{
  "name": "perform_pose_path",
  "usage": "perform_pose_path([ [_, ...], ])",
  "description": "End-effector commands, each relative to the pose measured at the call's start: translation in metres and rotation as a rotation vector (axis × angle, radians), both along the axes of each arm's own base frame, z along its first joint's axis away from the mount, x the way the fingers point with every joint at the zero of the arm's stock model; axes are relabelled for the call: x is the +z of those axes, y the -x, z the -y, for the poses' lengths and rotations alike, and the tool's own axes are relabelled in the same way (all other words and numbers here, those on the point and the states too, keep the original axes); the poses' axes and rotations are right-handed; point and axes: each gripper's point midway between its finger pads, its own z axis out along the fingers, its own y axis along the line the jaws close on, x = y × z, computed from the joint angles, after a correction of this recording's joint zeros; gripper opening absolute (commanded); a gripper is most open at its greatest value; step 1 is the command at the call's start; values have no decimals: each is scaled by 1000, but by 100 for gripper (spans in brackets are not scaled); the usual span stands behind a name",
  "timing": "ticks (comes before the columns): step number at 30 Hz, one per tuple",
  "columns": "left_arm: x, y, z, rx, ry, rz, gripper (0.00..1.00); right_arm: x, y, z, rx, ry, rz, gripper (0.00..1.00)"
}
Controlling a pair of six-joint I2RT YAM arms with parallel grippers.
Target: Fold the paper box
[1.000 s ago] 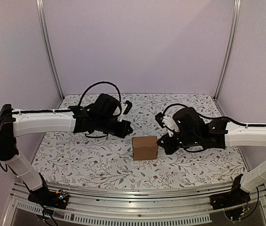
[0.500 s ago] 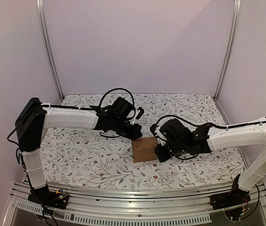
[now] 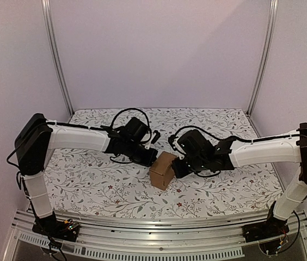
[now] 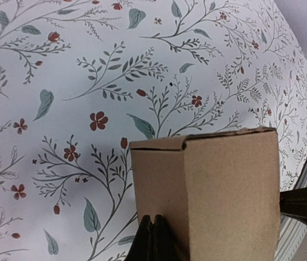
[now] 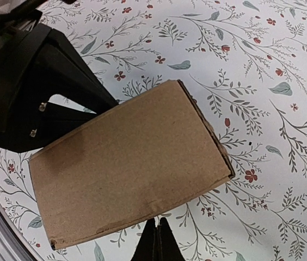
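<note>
The paper box (image 3: 163, 169) is a closed brown cardboard carton, turned at an angle on the floral table between my two arms. My left gripper (image 3: 154, 154) is shut and empty, its tips pressed against the box's upper left side; in the left wrist view the shut fingertips (image 4: 152, 224) touch the box (image 4: 219, 190). My right gripper (image 3: 175, 166) is shut and empty, its tips against the box's right edge; in the right wrist view the box (image 5: 126, 163) fills the middle, with the tips (image 5: 158, 224) at its lower edge.
The floral tablecloth (image 3: 88, 179) covers the table. Plain walls and metal posts (image 3: 55, 54) close it in at the back and sides. A metal rail (image 3: 153, 234) runs along the near edge. The left arm's black wrist shows behind the box in the right wrist view (image 5: 28, 87).
Both arms have moved inward to the box. The box has been pushed a little to the left and turned from square-on to an angle between the two shut grippers.
</note>
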Motion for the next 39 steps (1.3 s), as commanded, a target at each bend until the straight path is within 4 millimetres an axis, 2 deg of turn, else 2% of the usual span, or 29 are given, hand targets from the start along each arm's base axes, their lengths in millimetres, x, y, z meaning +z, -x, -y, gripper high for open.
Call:
perform_pose_path([
  [1,12,7,-12,19,1,4,0,2,-10,-5,-15,-24,11,0],
  [8,17,13,-20,31,-7,-2,0,-24,-4,15,-64,-34,-66,0],
  [13,19,17,-15,19,21,-20,0,-42,2,15,-115,-155,-162,0],
  [24,12,21,-6,7,36,-39,0,-70,-4,-11,-169,-291,-307,0],
  [34,15,31,-3,-6,32,-40,0,-74,-13,-31,-177,-360,-334,0],
  [39,9,36,-5,0,12,-45,0,-79,-24,-42,-169,-376,-351,0],
])
